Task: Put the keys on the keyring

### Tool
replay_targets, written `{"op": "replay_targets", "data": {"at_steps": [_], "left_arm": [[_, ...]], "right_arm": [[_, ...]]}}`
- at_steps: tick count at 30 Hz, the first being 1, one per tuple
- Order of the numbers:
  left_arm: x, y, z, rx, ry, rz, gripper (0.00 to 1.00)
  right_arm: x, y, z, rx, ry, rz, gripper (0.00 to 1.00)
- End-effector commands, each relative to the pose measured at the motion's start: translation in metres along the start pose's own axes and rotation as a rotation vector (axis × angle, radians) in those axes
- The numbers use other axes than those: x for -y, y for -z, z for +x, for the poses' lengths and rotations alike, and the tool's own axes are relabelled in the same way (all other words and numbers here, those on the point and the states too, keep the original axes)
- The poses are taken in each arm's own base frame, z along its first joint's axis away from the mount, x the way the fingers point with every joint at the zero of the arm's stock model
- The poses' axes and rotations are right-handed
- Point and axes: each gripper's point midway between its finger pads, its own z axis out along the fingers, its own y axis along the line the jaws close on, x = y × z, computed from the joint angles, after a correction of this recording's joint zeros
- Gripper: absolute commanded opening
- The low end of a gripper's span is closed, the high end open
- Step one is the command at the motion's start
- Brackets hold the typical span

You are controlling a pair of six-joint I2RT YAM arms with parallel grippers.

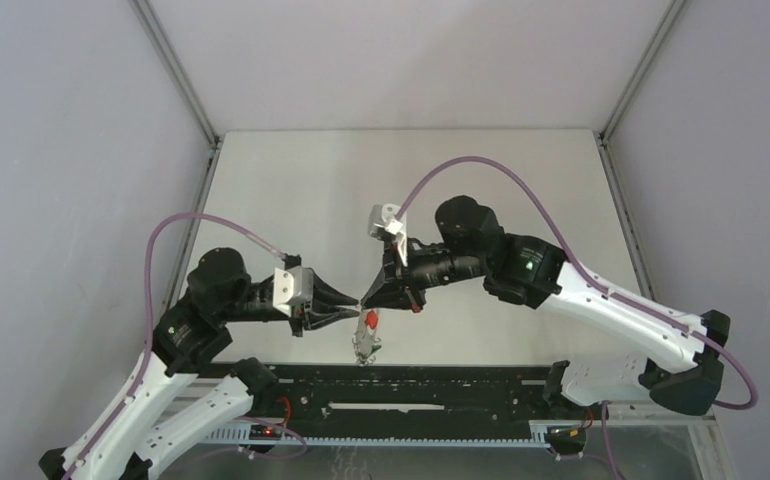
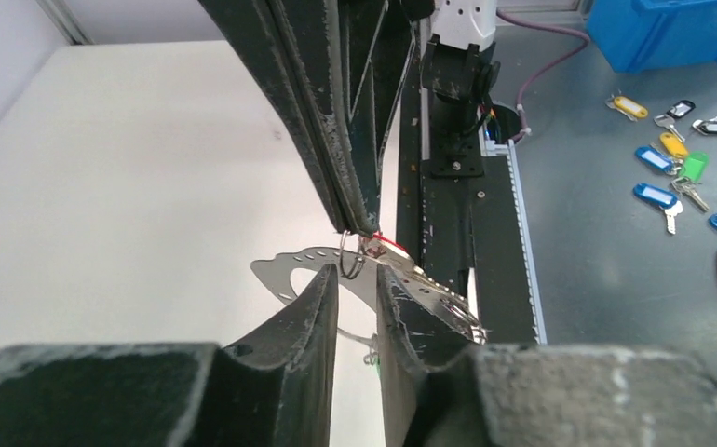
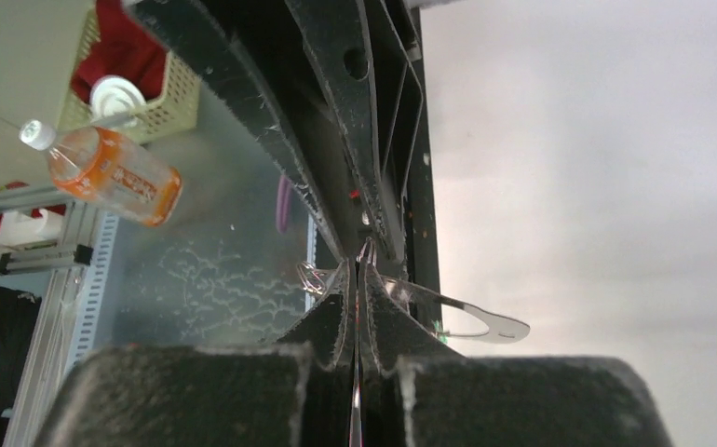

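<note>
Both grippers meet tip to tip above the table's near edge. My right gripper (image 1: 367, 297) (image 3: 356, 265) is shut on a small wire ring (image 2: 352, 257) of the keyring. The keyring's flat silver loop with small holes (image 2: 280, 271) (image 3: 490, 324) hangs from that ring. My left gripper (image 1: 357, 304) (image 2: 356, 272) stands slightly open, its fingertips either side of the ring and not gripping it. A key's red head (image 1: 371, 320) (image 2: 390, 246) hangs just below the grip. A speck of the green head (image 2: 374, 358) (image 3: 437, 328) shows lower, mostly hidden by fingers.
A black rail (image 1: 411, 385) runs along the table's near edge, under the hanging bunch. Grey walls close in the table on the left, back and right. Off the table lie several tagged keys (image 2: 662, 163), a blue bin (image 2: 671, 33), an orange bottle (image 3: 113, 172) and a basket (image 3: 164, 84).
</note>
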Motion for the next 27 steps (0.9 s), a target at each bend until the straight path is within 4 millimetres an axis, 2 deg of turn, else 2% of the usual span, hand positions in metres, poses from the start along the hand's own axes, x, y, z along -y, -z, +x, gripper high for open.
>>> {"op": "replay_targets", "data": {"at_steps": [1, 4, 8, 16, 19, 23, 27], "left_arm": [[0.007, 0.006, -0.001, -0.054, -0.045, 0.043, 0.29], [0.01, 0.006, 0.001, -0.069, -0.047, 0.063, 0.32], [0.015, 0.008, 0.0, -0.079, -0.06, 0.093, 0.29], [0.014, 0.006, 0.006, -0.093, -0.064, 0.103, 0.25], [0.013, 0.007, 0.009, -0.103, -0.072, 0.097, 0.2], [0.009, 0.005, 0.003, -0.086, -0.067, 0.083, 0.14], [0.012, 0.004, -0.004, -0.065, -0.05, 0.103, 0.19]], "right_arm": [[0.006, 0.007, 0.019, -0.21, -0.05, 0.11, 0.0], [0.004, 0.003, 0.019, -0.263, -0.027, 0.119, 0.0], [0.0, -0.005, 0.015, -0.334, 0.005, 0.135, 0.0], [-0.01, -0.013, 0.001, -0.331, 0.023, 0.105, 0.0], [-0.012, -0.015, 0.0, -0.328, 0.027, 0.093, 0.0], [-0.016, -0.019, -0.002, -0.331, 0.029, 0.076, 0.0], [-0.017, -0.025, 0.0, -0.349, 0.032, 0.066, 0.0]]}}
